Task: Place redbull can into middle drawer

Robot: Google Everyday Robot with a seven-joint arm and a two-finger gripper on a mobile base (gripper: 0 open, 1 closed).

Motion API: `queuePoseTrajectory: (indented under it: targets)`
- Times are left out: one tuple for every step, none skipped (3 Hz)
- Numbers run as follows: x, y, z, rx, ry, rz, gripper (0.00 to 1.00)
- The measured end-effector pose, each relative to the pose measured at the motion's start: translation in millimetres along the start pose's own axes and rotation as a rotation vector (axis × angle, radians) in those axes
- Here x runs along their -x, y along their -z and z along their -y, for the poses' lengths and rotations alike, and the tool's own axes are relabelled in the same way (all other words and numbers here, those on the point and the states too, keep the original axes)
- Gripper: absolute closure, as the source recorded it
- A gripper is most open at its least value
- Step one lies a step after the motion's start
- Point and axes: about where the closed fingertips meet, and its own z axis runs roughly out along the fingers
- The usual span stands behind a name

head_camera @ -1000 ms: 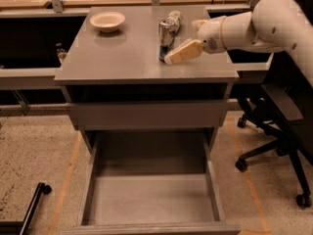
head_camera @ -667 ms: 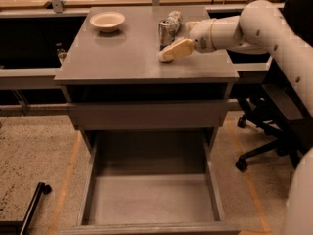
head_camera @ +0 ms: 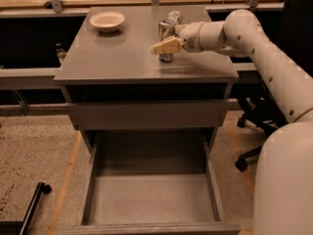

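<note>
Pincer [head_camera: 160, 44] has shifted left, now at redbull can [head_camera: 165, 29]

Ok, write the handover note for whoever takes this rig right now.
Pincer: fingers on either side of the redbull can, at mid-height; whether it grips the can is unclear.
Redbull can: upright on the cabinet top, right of centre.
Middle drawer: pulled out below, floor bare.
Done: drawer open, pincer at the can.
Left: secure the can, lift it, lower it into the drawer, release.
</note>
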Motion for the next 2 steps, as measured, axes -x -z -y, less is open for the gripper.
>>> queuePoseTrajectory:
  targets:
    - [-2, -5, 6, -0.005, -0.007, 0.012, 0.42]
    - [4, 14, 2, -0.019, 0.011, 0.032, 0.64]
